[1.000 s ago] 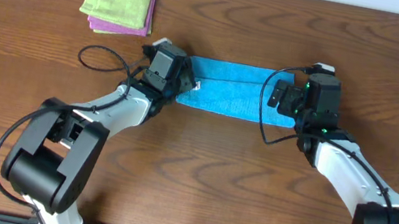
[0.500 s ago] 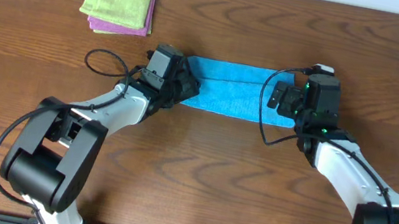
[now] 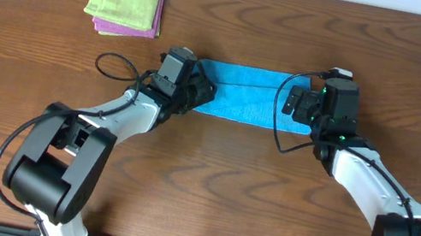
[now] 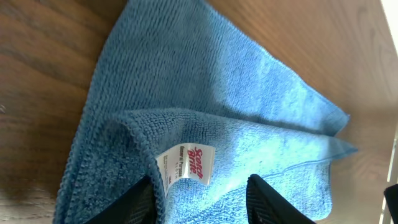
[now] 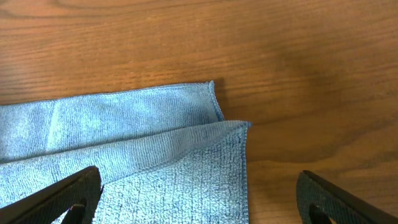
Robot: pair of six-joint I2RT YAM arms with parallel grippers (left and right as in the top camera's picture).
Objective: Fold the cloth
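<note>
Left end effector [image 4: 202, 186] straddles cloth [image 4: 205, 81] corner, jaws half-spread; right end effector [image 5: 199, 180] fully spread.

the left arm extends from the near edge of the tabletop toward its middle, forearm angled right, with the left gripper [image 3: 201, 91] low and its fingers [image 4: 140, 200] partly apart. the right arm extends from the near right, and the right gripper [image 3: 336, 105] points down, jaws spread wide.
</note>
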